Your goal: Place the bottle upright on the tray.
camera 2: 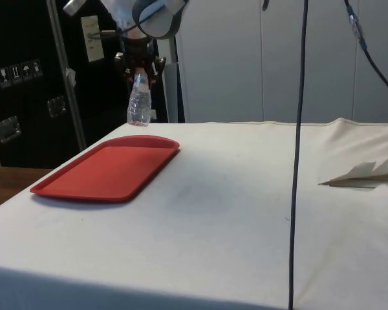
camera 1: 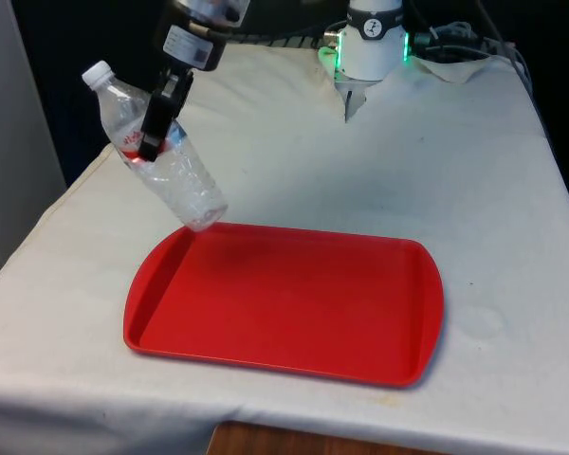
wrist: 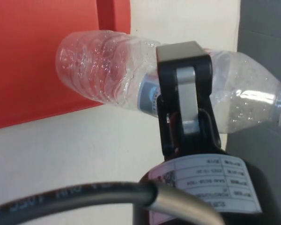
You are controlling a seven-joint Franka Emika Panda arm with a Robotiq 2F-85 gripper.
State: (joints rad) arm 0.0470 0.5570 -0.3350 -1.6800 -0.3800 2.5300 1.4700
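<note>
Gripper: I see my gripper point(camera 1: 156, 118) clamped across the middle of the bottle point(camera 1: 161, 152), fingers closed on its label band.
Bottle: clear plastic, white cap, held in the air and tilted, cap toward the front view's left, base lowest.
Bottle position: base just above the far left corner of the red tray point(camera 1: 294, 308).
Tray: flat on the white cloth point(camera 1: 455, 171).

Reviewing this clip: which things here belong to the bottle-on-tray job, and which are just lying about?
Part of the job:
- clear plastic bottle, tilted, held in the air
- gripper, shut on the bottle
- red tray, bare, flat on the table

Just lying about:
- white cloth covering the table
- black cable hanging in the side view
</note>
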